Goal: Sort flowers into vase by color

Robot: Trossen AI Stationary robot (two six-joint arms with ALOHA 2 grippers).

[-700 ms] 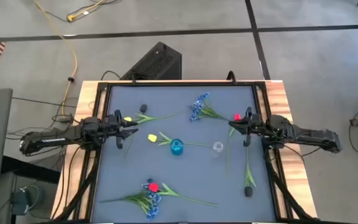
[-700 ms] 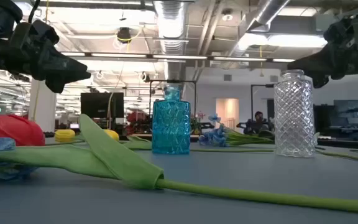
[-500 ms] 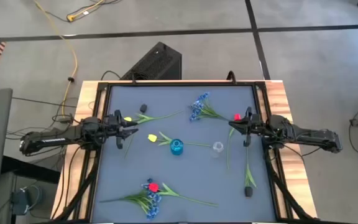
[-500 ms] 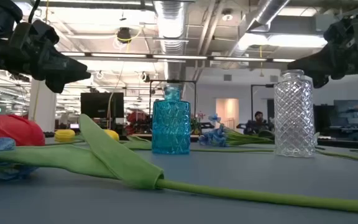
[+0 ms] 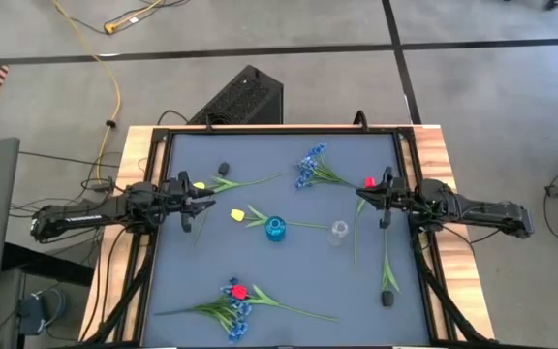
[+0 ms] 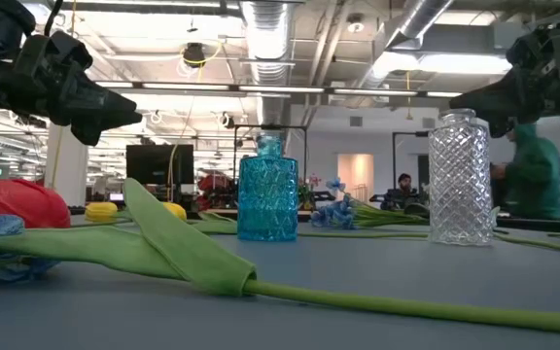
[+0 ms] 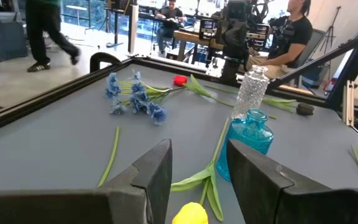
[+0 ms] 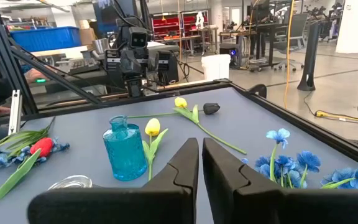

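A blue vase and a clear vase stand upright mid-table. Lying flat on the mat are two yellow tulips, a blue spray and a red tulip. Another red tulip lies among blue blossoms near the front edge. My left gripper hovers open at the table's left, above and beside a yellow tulip. My right gripper hovers shut at the right, by the red tulip, with nothing between its fingers.
A raised black frame rims the grey mat. Small dark lumps lie at the stem ends. A loose green stem lies along the right side. People move in the room beyond the table.
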